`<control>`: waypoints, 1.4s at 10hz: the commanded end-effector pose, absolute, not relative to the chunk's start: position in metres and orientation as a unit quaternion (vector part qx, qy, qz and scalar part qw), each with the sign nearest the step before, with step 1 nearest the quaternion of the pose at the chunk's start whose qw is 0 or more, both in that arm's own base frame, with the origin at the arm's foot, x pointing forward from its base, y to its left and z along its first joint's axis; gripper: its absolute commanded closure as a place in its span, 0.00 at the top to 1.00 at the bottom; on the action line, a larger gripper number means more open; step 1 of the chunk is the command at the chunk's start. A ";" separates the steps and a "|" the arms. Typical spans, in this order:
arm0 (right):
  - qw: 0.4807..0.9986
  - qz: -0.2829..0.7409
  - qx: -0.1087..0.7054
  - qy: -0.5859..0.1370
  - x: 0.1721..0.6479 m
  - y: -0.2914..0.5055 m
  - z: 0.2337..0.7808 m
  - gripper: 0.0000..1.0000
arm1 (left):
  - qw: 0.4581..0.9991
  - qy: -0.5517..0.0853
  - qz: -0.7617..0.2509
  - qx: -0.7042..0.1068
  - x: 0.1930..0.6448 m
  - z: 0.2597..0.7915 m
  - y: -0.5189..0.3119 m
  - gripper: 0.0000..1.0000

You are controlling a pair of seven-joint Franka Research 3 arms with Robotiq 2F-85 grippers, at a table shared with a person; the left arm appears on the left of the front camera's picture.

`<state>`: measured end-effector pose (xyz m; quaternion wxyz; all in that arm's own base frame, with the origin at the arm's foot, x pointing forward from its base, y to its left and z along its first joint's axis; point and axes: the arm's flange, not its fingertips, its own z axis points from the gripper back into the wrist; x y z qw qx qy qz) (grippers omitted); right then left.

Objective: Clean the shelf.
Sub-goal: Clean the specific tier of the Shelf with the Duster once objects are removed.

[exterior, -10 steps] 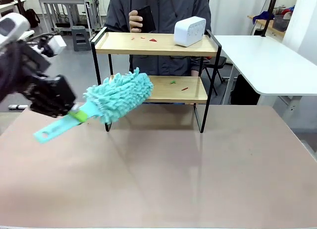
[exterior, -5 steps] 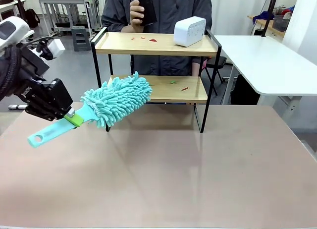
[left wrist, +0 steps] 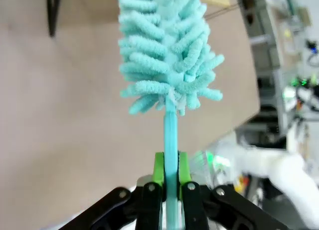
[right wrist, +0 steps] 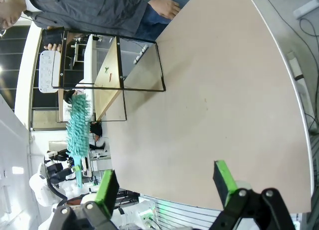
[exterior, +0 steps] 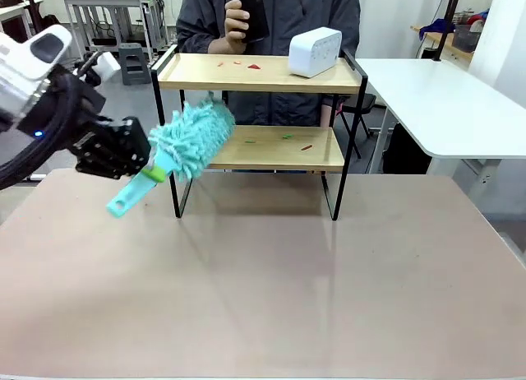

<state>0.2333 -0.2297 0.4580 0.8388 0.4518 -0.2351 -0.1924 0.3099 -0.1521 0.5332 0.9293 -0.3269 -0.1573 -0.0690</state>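
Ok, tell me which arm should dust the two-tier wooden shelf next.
Left. The left gripper is shut on the fluffy teal duster, its head by the left end of the black-framed wooden shelf; the right gripper hangs open, empty.

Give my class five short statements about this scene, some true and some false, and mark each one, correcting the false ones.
1. The left jaws are shut on the handle of the duster. True.
2. The white box stands on the lower board of the shelf. False: it stands on the top board.
3. The right jaws grip a cloth. False: they are open and empty.
4. Small scraps lie on both boards. True.
5. The duster's head rests on the table. False: it is held in the air at the shelf's left end.
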 end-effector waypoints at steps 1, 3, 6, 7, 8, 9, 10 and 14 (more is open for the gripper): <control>0.834 -0.182 0.458 -0.248 0.235 -0.230 0.459 1.00 | 0.929 -0.192 -0.037 -0.314 0.331 0.536 -0.178 0.12; 0.834 -0.182 0.458 -0.248 0.235 -0.230 0.459 1.00 | 0.941 -0.166 -0.027 -0.295 0.367 0.531 -0.190 0.12; 0.834 -0.182 0.458 -0.248 0.235 -0.230 0.459 1.00 | 0.950 -0.172 -0.008 -0.261 0.411 0.531 -0.206 0.12; 0.834 -0.182 0.458 -0.248 0.235 -0.230 0.459 1.00 | 0.952 -0.163 -0.007 -0.257 0.420 0.528 -0.212 0.12; 0.834 -0.182 0.458 -0.248 0.235 -0.230 0.459 1.00 | 0.955 -0.146 -0.012 -0.257 0.428 0.522 -0.219 0.12; 0.834 -0.182 0.458 -0.248 0.235 -0.230 0.459 1.00 | 0.958 -0.132 -0.022 -0.253 0.433 0.516 -0.227 0.12; 0.834 -0.182 0.458 -0.248 0.235 -0.230 0.459 1.00 | 0.959 -0.118 -0.032 -0.254 0.438 0.511 -0.236 0.12; 0.834 -0.182 0.458 -0.248 0.235 -0.230 0.459 1.00 | 0.950 -0.099 -0.096 -0.279 0.444 0.499 -0.273 0.12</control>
